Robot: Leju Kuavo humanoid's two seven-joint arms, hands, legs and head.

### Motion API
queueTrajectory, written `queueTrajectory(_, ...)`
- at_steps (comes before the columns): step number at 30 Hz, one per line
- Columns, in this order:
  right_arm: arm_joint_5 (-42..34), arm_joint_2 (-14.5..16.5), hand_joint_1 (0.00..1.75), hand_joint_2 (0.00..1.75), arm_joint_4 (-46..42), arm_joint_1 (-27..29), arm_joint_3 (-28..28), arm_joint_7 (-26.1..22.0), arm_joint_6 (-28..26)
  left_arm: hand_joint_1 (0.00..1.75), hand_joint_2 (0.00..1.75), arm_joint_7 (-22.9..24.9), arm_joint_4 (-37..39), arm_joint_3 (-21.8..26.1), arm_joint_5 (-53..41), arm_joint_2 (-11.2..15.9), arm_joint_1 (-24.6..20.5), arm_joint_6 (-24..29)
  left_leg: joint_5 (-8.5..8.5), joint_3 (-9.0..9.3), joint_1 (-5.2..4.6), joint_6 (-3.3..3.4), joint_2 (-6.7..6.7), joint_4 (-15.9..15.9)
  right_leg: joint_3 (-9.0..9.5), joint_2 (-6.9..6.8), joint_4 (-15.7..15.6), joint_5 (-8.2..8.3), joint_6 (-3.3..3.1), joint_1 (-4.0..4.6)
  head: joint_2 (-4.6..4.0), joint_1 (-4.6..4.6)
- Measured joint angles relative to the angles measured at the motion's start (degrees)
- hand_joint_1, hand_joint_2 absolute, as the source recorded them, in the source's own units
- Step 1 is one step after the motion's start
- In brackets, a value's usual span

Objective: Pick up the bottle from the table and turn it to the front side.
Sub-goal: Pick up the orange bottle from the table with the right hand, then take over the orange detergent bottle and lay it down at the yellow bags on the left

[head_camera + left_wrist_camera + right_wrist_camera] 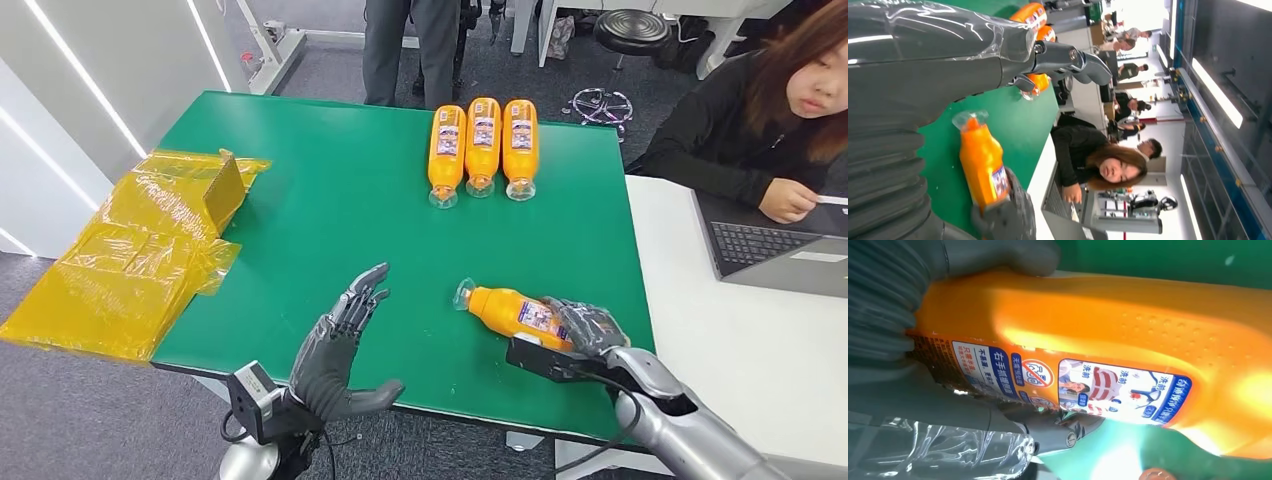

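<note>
- Your right hand (585, 330) grips the orange bottle (512, 312) at its base end, fingers wrapped over the top of the body. The bottle is on its side near the front right part of the green table (340, 210), clear cap (463, 294) pointing away from the hand toward the table's middle.
- Right wrist view: a blue-and-white label (1068, 382) with printed text faces the camera, the grey thumb (998, 255) presses on the orange body — whether the bottle is lifted or resting on the table you cannot tell from here.
- Left wrist view shows the same bottle (982, 162), cap end toward the middle of the table, dark fingers of the right hand (1008, 215) closed over its lower end.
- Your left hand (340, 350) holds nothing — fingers spread and extended, palm turned toward the bottle, hovering over the front edge of the table, well apart from the bottle.
- Three more orange bottles (482, 145) lie side by side at the far edge, caps toward you, labels up.
- Yellow plastic wrap with a cardboard box (150, 240) lies over the table's left edge.
- A person in black (760, 120) sits at the white desk on the right by a laptop (780, 250).
</note>
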Motion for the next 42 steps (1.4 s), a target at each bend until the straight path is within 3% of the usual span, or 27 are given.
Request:
queueTrajectory(9,9.0,-1.2,1.75,1.75,-19.8,16.0,-10.9,-1.2,-9.0,0.0,1.75,0.1,-0.1,1.1,-0.7,-0.1,0.3,1.1,-0.01,-0.54,0.0,0.0,-0.03,0.0,-0.58,-0.01,0.0,-0.02,-0.01,0.0,0.0,-0.01)
queueTrajectory(17,12.1,-1.7,1.75,1.75,-28.2,22.6,-13.6,-3.4,-16.8,0.0,1.75,-0.8,1.0,1.1,0.0,0.0,-0.9,1.6,-0.01,-0.63,-0.01,0.0,0.0,0.0,-0.68,0.02,0.0,-0.05,0.01,-0.01,0.0,0.0)
queueTrajectory(26,15.5,-1.0,1.75,1.75,-32.4,25.9,-13.5,-5.7,-22.3,0.0,1.75,-0.9,3.3,0.0,5.1,0.0,-3.1,-0.3,-0.01,-0.66,-0.01,0.0,0.04,0.0,-0.69,0.05,0.0,-0.05,0.02,-0.01,0.0,-0.01)
queueTrajectory(34,16.3,4.5,1.75,1.75,-32.1,23.3,-9.7,-7.5,-25.7,0.0,1.75,1.0,3.4,-4.3,10.4,-0.1,-4.3,-3.3,-0.01,-0.66,0.0,-0.01,0.08,0.0,-0.72,0.09,0.1,-0.05,0.01,0.0,0.0,-0.01)
queueTrajectory(42,15.5,10.8,1.75,1.75,-29.4,19.6,-5.2,-8.5,-25.4,0.0,1.75,1.1,3.4,-6.7,12.2,-0.1,-4.1,-3.5,0.0,-0.66,0.0,-0.01,0.08,0.0,-0.71,0.09,0.1,-0.05,0.01,0.0,0.0,-0.01)
